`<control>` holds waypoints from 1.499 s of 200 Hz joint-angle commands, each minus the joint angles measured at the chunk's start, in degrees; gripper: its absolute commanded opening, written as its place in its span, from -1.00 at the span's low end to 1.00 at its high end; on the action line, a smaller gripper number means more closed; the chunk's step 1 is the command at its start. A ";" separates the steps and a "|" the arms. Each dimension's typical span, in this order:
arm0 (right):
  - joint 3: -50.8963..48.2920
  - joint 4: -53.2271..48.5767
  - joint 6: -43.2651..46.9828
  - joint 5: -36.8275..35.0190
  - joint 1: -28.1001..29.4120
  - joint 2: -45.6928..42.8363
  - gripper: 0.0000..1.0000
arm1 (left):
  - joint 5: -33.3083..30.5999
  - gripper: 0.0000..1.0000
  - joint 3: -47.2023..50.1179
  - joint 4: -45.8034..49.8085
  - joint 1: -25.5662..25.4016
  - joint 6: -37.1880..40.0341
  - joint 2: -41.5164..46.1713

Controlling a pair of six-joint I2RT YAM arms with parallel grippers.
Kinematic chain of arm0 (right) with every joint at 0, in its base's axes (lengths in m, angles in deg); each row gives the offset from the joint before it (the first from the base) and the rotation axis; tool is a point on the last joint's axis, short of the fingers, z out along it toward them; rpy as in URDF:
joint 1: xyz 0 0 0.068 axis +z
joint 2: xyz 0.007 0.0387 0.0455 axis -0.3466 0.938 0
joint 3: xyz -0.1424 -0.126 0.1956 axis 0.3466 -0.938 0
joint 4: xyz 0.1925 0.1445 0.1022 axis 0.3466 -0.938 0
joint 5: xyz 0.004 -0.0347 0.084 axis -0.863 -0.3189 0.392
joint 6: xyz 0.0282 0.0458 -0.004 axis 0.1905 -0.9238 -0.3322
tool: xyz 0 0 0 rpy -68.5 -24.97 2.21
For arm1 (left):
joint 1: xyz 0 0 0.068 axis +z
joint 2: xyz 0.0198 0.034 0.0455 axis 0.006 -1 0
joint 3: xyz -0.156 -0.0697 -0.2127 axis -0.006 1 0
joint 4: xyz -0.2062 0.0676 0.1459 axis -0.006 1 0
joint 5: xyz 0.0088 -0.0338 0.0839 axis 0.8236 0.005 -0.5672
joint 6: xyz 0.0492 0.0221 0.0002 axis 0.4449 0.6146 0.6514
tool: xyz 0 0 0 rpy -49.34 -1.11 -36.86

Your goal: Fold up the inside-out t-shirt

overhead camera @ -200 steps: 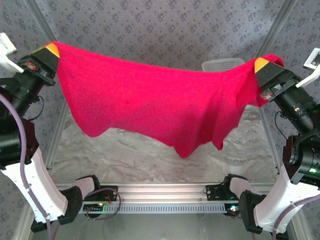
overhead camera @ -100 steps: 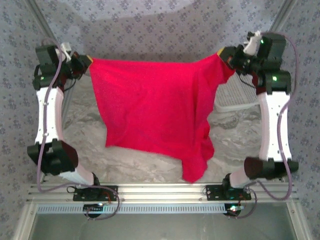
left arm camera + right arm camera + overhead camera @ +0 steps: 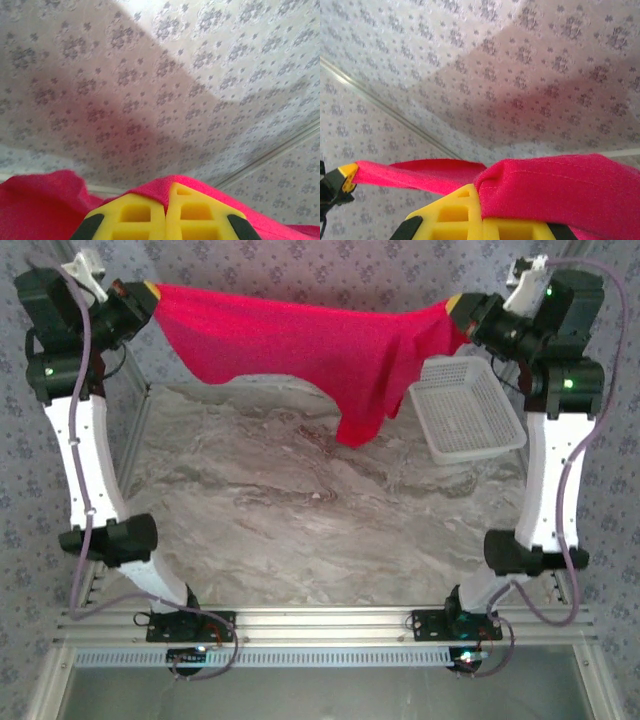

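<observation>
Aloft: shirt (image 3: 300,345) strung over the table (image 3: 300,520)

From above, left gripper (image 3: 150,292) and right gripper (image 3: 455,308) each clamp a corner; a tail sags beside the basket (image 3: 470,410). Up close, wrist cameras show yellow fingers (image 3: 135,212) pressed together, cloth over their tips.

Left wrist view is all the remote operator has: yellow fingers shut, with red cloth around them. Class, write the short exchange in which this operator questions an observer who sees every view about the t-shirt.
Operator: Is the shirt's other end held?
Observer: Yes. The right gripper is shut on the t-shirt, and the right wrist view shows cloth folded over its yellow fingers.
Operator: How does it hang, and what is nearby?
Observer: It is stretched from the left gripper across to the right one at the far end of the table, sagging lowest right of centre. That hanging tip is beside a white mesh basket on the table.
</observation>
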 commanded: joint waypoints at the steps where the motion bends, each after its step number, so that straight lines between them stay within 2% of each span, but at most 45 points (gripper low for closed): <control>1: -13.22 3.69 5.19 -0.94 1.80 -8.83 -1.00 | -1.56 -1.00 20.86 -5.06 1.56 2.95 11.04; 17: -28.30 8.29 5.18 -1.32 3.69 -17.14 -1.00 | -3.24 -1.00 39.55 -9.99 3.82 2.99 21.23; 36: -46.26 11.89 4.16 -1.95 7.27 -26.40 -1.00 | -6.27 -1.00 55.11 -8.21 5.12 4.78 30.34; 78: -82.93 16.42 1.50 -3.86 12.76 -40.33 -1.00 | -6.20 -1.00 86.59 -6.12 4.57 1.46 39.70; 98: -96.52 19.64 -2.77 -4.17 14.90 -44.09 -1.00 | -7.21 -1.00 97.71 -8.32 2.79 -1.21 44.88; 124: -105.94 21.62 -6.59 -6.67 18.69 -47.13 -1.00 | -11.54 -1.00 103.07 -5.70 1.86 -3.15 49.67; 137: -106.86 19.87 -6.82 -8.61 20.51 -48.25 -1.00 | -13.19 -0.94 103.67 -5.06 1.52 -3.97 51.42; 146: -107.15 18.80 -6.83 -9.53 21.35 -49.29 -0.90 | -15.52 -0.88 103.17 -3.58 1.53 -4.07 52.20; 156: -107.18 17.37 -6.91 -10.30 22.16 -50.31 -0.62 | -18.06 -0.80 102.13 -1.63 1.52 -4.30 52.71; 169: -106.34 14.34 -6.93 -11.14 22.54 -51.74 -0.11 | -20.11 -0.52 100.86 0.08 1.52 -4.46 53.40; 186: -102.93 8.27 -6.76 -14.70 22.49 -53.94 0.13 | -23.41 -0.12 97.80 2.82 1.56 -3.90 55.18; 214: -93.74 1.82 -8.09 -24.08 22.25 -53.40 0.41 | -29.04 -0.09 89.96 8.22 1.18 -0.79 58.63; 229: -88.96 4.71 -6.82 -27.69 21.79 -48.04 0.43 | -30.29 -0.16 86.59 7.06 -0.04 0.26 59.12; 250: -81.69 11.05 -4.89 -29.05 21.86 -35.88 0.42 | -25.32 -0.26 85.41 -0.91 -3.48 -1.71 54.30; 280: -72.50 18.54 -4.88 -27.98 21.79 -16.67 0.37 | -23.63 -0.25 82.52 -12.44 -14.11 -3.88 36.94; 300: -64.95 18.71 -4.50 -27.96 21.46 -4.11 0.32 | -22.85 -0.38 78.54 -17.66 -16.23 -4.91 24.22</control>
